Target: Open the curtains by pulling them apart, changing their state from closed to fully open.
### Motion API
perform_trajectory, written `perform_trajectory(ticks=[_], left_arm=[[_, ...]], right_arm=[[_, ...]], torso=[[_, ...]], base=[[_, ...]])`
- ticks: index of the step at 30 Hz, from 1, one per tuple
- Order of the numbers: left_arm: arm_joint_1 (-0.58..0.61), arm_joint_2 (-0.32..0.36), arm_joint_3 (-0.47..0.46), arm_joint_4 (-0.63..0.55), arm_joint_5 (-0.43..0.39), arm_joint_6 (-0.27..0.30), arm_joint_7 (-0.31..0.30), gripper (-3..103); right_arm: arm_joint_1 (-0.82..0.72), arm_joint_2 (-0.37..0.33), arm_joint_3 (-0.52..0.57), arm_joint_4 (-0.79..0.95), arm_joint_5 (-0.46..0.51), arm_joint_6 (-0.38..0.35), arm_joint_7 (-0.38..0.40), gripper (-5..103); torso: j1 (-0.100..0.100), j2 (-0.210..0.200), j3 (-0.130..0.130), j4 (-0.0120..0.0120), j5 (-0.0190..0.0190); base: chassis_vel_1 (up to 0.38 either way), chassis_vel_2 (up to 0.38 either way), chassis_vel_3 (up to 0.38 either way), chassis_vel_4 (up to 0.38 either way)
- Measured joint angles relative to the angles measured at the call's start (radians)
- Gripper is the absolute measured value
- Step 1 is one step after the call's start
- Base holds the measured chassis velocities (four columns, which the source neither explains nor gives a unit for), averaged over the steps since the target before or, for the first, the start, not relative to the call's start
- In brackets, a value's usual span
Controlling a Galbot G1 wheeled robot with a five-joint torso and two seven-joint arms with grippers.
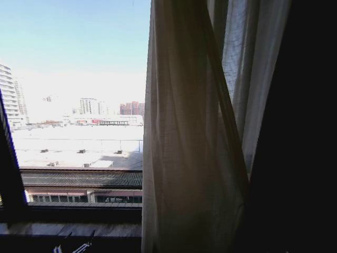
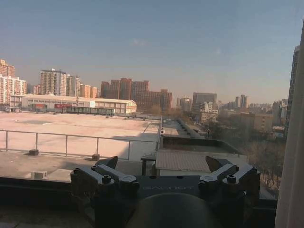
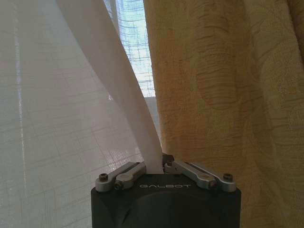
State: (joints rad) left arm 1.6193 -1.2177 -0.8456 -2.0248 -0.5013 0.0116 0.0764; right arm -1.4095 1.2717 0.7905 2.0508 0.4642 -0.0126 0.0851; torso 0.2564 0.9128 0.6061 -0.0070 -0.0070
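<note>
The window (image 1: 79, 132) stands uncovered on the left, while the curtains (image 1: 195, 158) hang bunched to the right of centre, falling in soft pleats. The fabric looks light, limp and sheer, so it should be taken by a gathered fold near its free edge. The right gripper (image 3: 160, 167) is closed on such a fold; the left gripper (image 2: 161, 178) is spread wide and empty, facing the glass.

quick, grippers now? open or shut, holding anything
left gripper: open, holding nothing, facing the window.
right gripper: shut on a fold of the sheer curtain.
</note>
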Motion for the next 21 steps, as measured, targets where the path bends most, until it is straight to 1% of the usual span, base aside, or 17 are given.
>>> perform_trajectory(ticks=[5,9,21], left_arm=[[0.0,0.0,0.0,0.001,0.0,0.0,0.0,100],[0.003,0.0,0.0,0.001,0.0,0.0,0.001,100],[0.013,-0.007,-0.003,-0.013,0.0,-0.002,0.002,100]], right_arm=[[0.0,0.005,-0.006,0.0,-0.005,0.001,-0.001,1],[0.0,0.007,-0.008,-0.004,-0.008,0.007,0.0,1],[-0.012,0.006,0.001,0.002,-0.014,0.02,0.001,1]], torso=[[0.0,0.0,0.0,0.0,0.0004],[0.0,0.0,0.0,0.0,-0.0002],[0.0,0.0,0.0,0.0,0.0002]], base=[[-0.091,-0.096,0.097,0.11],[-0.073,-0.031,0.035,0.053],[0.0,0.0,0.0,0.0]])
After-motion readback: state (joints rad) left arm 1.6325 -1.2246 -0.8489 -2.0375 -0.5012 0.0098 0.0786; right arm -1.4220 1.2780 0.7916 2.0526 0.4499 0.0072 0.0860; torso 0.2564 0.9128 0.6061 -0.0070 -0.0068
